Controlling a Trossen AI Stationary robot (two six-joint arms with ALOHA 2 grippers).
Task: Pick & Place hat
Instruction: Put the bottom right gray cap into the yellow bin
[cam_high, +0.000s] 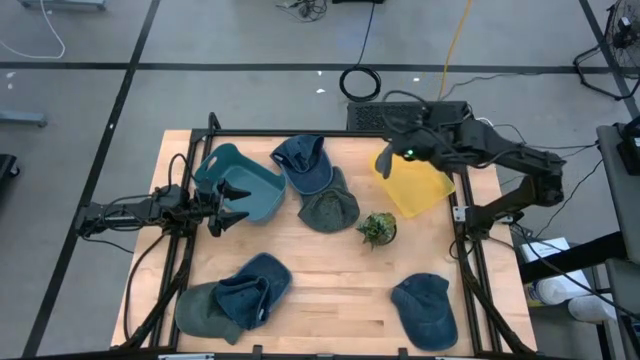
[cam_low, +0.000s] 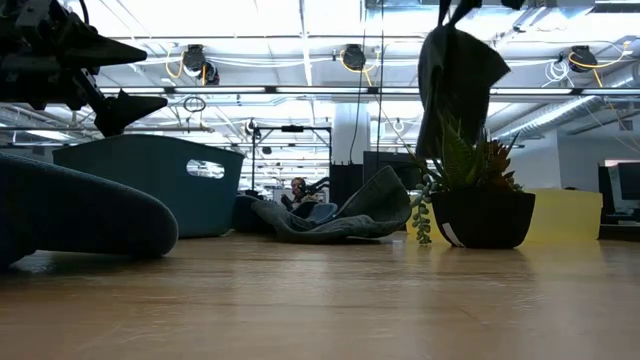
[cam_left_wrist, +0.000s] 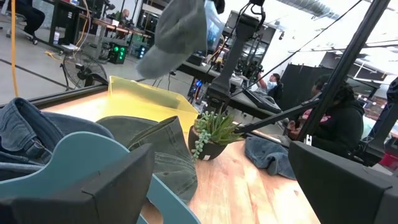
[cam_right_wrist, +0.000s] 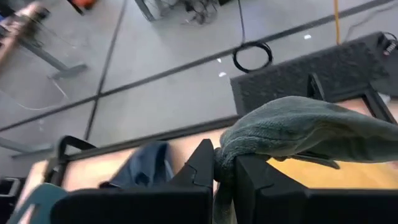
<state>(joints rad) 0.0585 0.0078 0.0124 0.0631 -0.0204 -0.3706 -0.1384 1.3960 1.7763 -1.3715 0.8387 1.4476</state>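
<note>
My right gripper (cam_high: 390, 158) hovers over the yellow bin (cam_high: 415, 187) near the table's far right, shut on a grey-green hat (cam_right_wrist: 292, 127). The hat dangles high above the table in the low view (cam_low: 455, 75) and in the left wrist view (cam_left_wrist: 180, 31); my arm mostly hides it from above. My left gripper (cam_high: 230, 206) is open and touches nothing, beside the teal bin (cam_high: 240, 183) on the table's left. A blue denim hat (cam_high: 303, 162) and an olive hat (cam_high: 328, 207) lie between the two bins. My right gripper pinches a bunched fold of the grey-green hat's cloth (cam_right_wrist: 225, 149) between its two fingers (cam_right_wrist: 202, 163). The hat (cam_low: 455, 90) is lifted clear of the table. It hangs slack below the fingers, above the yellow bin.
A small potted plant (cam_high: 377, 228) stands mid-table next to the yellow bin. A blue hat (cam_high: 425, 308) lies near the right front corner; an olive and a blue hat (cam_high: 235, 293) are heaped near the left front. Bare wood (cam_high: 335, 290) shows between them. A person (cam_left_wrist: 336, 118) sits beyond the table.
</note>
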